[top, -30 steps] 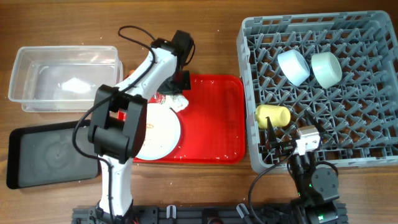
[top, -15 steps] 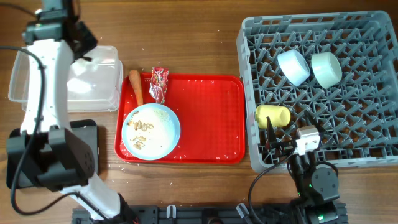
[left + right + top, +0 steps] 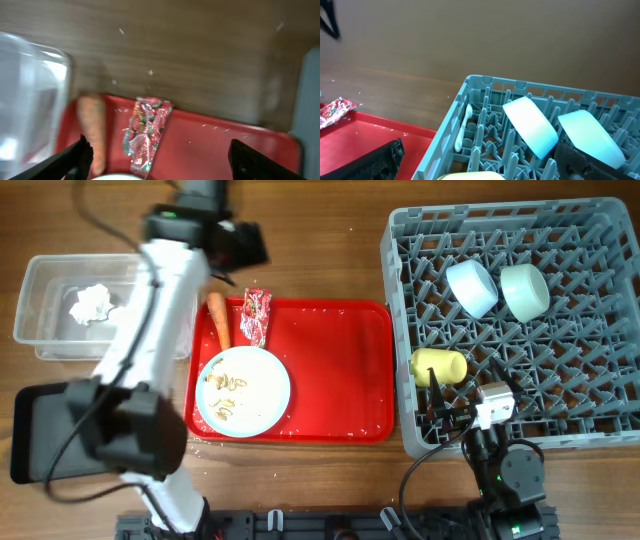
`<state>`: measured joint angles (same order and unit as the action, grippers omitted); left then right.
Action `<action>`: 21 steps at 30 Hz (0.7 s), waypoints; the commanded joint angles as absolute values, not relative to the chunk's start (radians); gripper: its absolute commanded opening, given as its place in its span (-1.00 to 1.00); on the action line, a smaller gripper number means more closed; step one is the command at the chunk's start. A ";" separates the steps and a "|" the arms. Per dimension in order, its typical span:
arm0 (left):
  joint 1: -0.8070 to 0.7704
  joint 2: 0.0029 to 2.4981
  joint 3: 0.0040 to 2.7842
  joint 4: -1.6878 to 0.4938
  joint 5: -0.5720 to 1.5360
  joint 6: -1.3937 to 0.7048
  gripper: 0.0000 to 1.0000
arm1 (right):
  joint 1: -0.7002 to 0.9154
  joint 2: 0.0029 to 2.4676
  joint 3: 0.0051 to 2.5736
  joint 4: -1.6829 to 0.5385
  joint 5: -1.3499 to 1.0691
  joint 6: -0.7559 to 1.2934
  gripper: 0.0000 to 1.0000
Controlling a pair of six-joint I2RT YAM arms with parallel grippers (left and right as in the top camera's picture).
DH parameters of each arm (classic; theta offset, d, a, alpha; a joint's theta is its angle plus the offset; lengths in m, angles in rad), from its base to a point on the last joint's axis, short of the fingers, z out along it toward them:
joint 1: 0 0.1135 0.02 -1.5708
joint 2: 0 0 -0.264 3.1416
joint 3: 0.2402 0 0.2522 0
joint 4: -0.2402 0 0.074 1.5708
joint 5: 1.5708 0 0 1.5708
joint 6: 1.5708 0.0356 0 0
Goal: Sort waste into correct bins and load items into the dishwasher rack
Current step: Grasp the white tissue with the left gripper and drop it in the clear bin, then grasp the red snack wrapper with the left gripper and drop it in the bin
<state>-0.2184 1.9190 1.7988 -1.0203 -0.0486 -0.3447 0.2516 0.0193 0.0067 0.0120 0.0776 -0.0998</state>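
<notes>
The crumpled white tissue (image 3: 90, 303) lies in the clear tub (image 3: 45, 330). My left gripper (image 3: 243, 245) (image 3: 160, 160) hangs open and empty above the red tray's back edge. Below it are the shiny red wrapper (image 3: 147, 132) (image 3: 256, 315) and the orange carrot (image 3: 92, 132) (image 3: 217, 320). The light-blue plate (image 3: 262, 395) with beige scraps (image 3: 225, 385) sits on the tray. In the grey rack (image 3: 600, 370) are the yellow cup (image 3: 440, 365), the light-blue bowl (image 3: 472, 287) (image 3: 530, 125) and the pale-green bowl (image 3: 523, 290) (image 3: 587, 132). My right gripper (image 3: 470, 390) (image 3: 480, 160) stands open over the rack's front left corner.
The red serving tray (image 3: 340, 370) lies between the bins and the rack. The black tray (image 3: 50, 435) sits at the front left, partly covered by my left arm. Bare wooden table runs along the back. A small white piece (image 3: 462, 127) leans on the rack's left wall.
My left gripper carried the tissue from the red tray to the clear tub, opened and dropped it there, then swung right to the tray's back edge. The right arm has not moved.
</notes>
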 commanded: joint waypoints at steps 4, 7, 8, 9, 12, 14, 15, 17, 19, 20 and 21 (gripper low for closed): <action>-0.276 2.135 1.735 -0.998 -0.155 -0.321 0.53 | 0.247 0.014 0.005 0.014 0.057 -0.105 1.00; -0.273 2.185 1.734 -1.003 -0.155 -0.321 0.52 | 0.247 0.014 0.005 0.014 0.057 -0.105 0.99; -0.273 2.195 1.734 -1.003 -0.155 -0.321 0.50 | 0.247 0.014 0.005 0.014 0.057 -0.105 0.99; -0.273 2.206 1.733 -1.002 -0.154 -0.321 0.46 | 0.247 0.014 0.005 0.014 0.057 -0.105 0.99; -0.275 2.209 1.734 -1.002 -0.143 -0.321 -0.06 | 0.247 0.014 0.005 0.014 0.057 -0.105 0.99; -0.275 2.209 1.731 -0.999 -0.144 -0.321 0.04 | 0.247 0.014 0.005 0.014 0.057 -0.105 0.99; -0.275 2.209 1.724 -0.986 -0.144 -0.321 0.13 | 0.247 0.014 0.005 0.014 0.057 -0.105 0.99; -0.275 2.209 1.686 -0.948 -0.144 -0.322 0.10 | 0.247 0.014 0.005 0.014 0.057 -0.105 0.99; -0.275 2.209 1.636 -0.916 -0.144 -0.321 0.04 | 0.247 0.014 0.005 0.014 0.057 -0.105 1.00; -0.275 2.209 1.635 -0.916 -0.143 -0.321 -0.09 | 0.247 0.014 0.005 0.014 0.057 -0.105 0.99; -0.278 2.209 1.635 -0.915 -0.142 -0.322 -0.21 | 0.247 0.014 0.005 0.014 0.057 -0.105 0.99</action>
<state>-0.2775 2.1937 1.6516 -0.9218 -0.1341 -0.3199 0.2516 0.0193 0.0067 0.0120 0.0776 -0.0998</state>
